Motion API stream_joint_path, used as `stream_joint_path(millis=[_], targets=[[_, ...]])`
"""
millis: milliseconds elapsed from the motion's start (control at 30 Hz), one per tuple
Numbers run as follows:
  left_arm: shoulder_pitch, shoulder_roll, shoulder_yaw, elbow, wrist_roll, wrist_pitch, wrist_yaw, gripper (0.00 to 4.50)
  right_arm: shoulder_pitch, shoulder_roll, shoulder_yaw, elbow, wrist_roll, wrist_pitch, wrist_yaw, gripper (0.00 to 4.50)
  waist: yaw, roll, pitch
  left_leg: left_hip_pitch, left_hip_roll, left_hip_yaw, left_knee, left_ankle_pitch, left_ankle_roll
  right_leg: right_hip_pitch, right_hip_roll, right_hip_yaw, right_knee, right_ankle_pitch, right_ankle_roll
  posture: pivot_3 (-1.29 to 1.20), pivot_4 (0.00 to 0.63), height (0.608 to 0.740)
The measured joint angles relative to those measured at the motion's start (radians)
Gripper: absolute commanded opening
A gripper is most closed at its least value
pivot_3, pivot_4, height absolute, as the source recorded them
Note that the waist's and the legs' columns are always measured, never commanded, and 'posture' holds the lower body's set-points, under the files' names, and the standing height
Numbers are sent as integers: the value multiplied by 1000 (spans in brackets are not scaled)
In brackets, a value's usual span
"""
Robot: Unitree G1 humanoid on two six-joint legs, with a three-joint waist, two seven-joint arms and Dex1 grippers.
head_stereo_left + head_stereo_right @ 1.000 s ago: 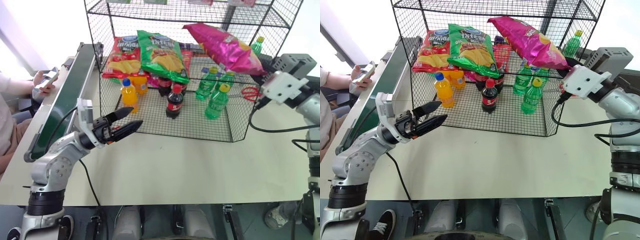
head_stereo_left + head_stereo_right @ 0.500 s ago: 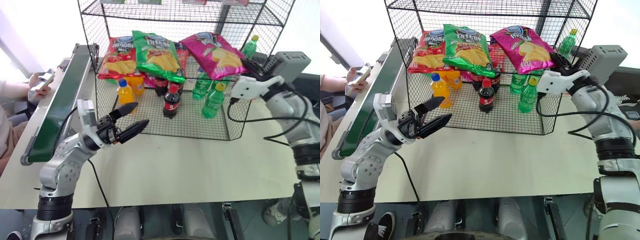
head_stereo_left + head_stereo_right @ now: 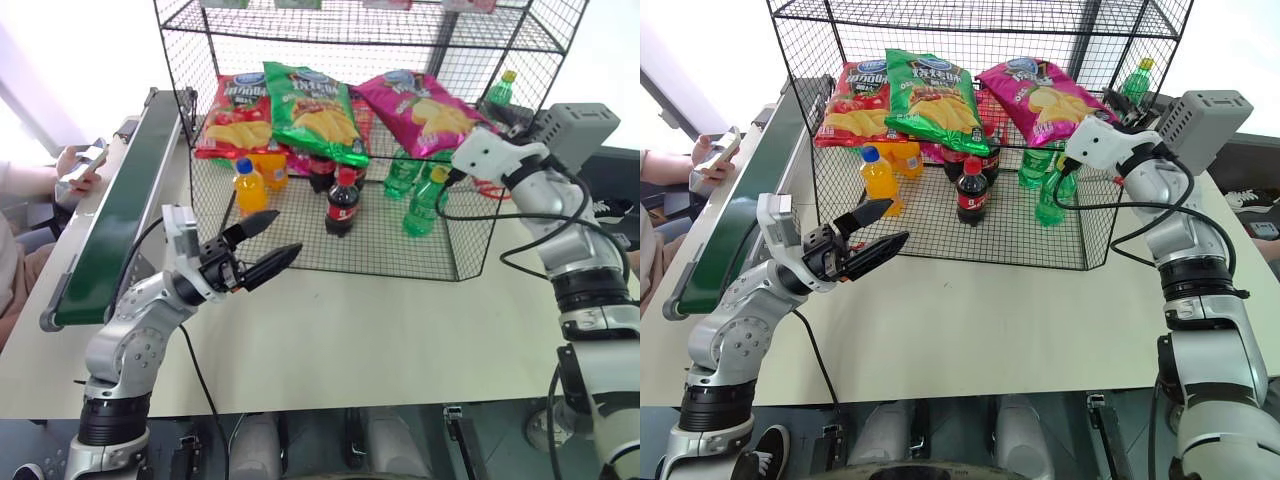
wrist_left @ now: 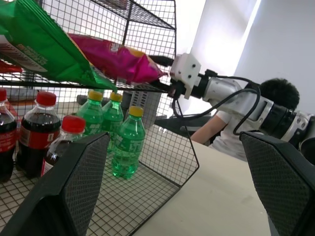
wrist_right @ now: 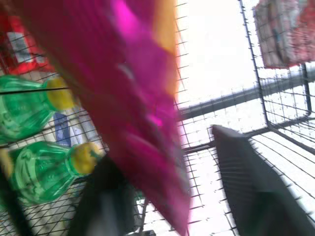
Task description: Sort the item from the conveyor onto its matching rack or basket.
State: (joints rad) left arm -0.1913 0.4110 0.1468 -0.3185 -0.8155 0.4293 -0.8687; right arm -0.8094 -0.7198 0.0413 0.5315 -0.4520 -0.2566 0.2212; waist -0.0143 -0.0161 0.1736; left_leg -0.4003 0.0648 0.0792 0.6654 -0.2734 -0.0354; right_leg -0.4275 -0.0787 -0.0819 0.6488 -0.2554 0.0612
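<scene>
The item, a shiny magenta-pink chip bag (image 3: 425, 105), lies on a middle tier of the black wire rack (image 3: 300, 25), next to a green chip bag (image 3: 315, 105). My right gripper (image 5: 162, 147) is at the bag's near right edge. Its fingers stand apart, with the bag's edge between them against one finger (image 5: 106, 196) and a wide gap to the other. My left gripper (image 3: 265, 245) hangs open over the table in front of the rack, holding nothing. The dark green conveyor (image 3: 115, 210) runs along the rack's left side.
A red chip bag (image 3: 235, 115) shares the tier. Below stand an orange bottle (image 3: 248, 185), cola bottles (image 3: 340, 205) and green bottles (image 3: 420, 205). A person's hand with a phone (image 3: 80, 165) is left of the conveyor. Another person (image 4: 275, 93) sits behind my right arm.
My right gripper carried the pink bag forward and laid it flat on the tier beside the green bag, then its fingers spread. The left arm stayed put. The camera shifted.
</scene>
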Motion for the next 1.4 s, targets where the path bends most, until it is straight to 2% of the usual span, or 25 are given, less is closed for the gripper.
stream_joint_path(millis=[67,300,467,767,867,933,1000,1067,1167,1267,1333,1400], targets=[[14,10,0,0,0,0,-5,4500,-5,5,-51,-24,134,60,114,4405,0,0,0,1,0,0,0,0,0,0,0,0,0,0,0,0,150,740],[20,31,4,11,1,-1,-22,4500,-11,-9,-107,-146,447,327,476,4405,4,1,0,0,0,0,0,-1,1,1,0,0,0,0,0,0,150,740],[15,24,-1,17,9,-6,-21,4500,39,-59,-127,-298,580,502,626,4405,4,1,0,0,0,0,0,-1,2,0,0,-1,0,0,0,0,150,740],[22,42,0,19,24,-7,-21,4500,122,-92,-245,-433,818,622,778,4405,4,1,0,0,0,0,0,-1,2,0,0,-1,0,0,0,0,150,740],[38,68,28,19,27,-5,-3,4500,130,-81,-353,-494,996,726,788,4405,4,1,0,0,0,0,0,-1,2,0,0,-1,0,0,0,0,150,740],[43,102,47,18,43,3,30,4500,147,-88,-433,-565,1166,869,782,4405,4,0,0,0,0,-1,-1,-1,2,0,0,-1,0,0,0,0,150,740],[74,152,82,19,81,8,74,4500,244,-108,-467,-689,1354,1034,803,4405,5,0,0,1,1,-2,-1,-2,3,1,1,-2,-1,0,0,0,150,740],[103,190,114,20,96,28,102,4500,358,-100,-464,-781,1450,1129,801,4405,6,0,0,0,1,-2,-1,-2,3,1,0,-2,-1,0,0,0,150,740],[158,256,177,12,94,54,102,4500,529,-64,-394,-892,1431,1114,790,4405,4,0,0,1,1,-1,-1,-2,3,1,0,-1,-1,0,0,0,150,740],[209,304,250,15,97,60,95,4500,606,-26,-333,-909,1346,1036,771,4405,3,0,0,0,1,-1,-1,-2,3,0,0,-1,-1,0,0,0,150,740],[223,325,281,28,99,61,85,4500,630,-39,-302,-911,1271,973,774,4405,5,0,0,0,0,-1,-1,-2,3,0,0,-1,-1,0,-1,0,150,740],[222,331,307,53,92,74,84,4500,684,-96,-255,-899,1163,868,828,4405,14,0,0,0,0,-1,-1,-2,3,0,-1,-1,-2,-1,0,0,150,740]])
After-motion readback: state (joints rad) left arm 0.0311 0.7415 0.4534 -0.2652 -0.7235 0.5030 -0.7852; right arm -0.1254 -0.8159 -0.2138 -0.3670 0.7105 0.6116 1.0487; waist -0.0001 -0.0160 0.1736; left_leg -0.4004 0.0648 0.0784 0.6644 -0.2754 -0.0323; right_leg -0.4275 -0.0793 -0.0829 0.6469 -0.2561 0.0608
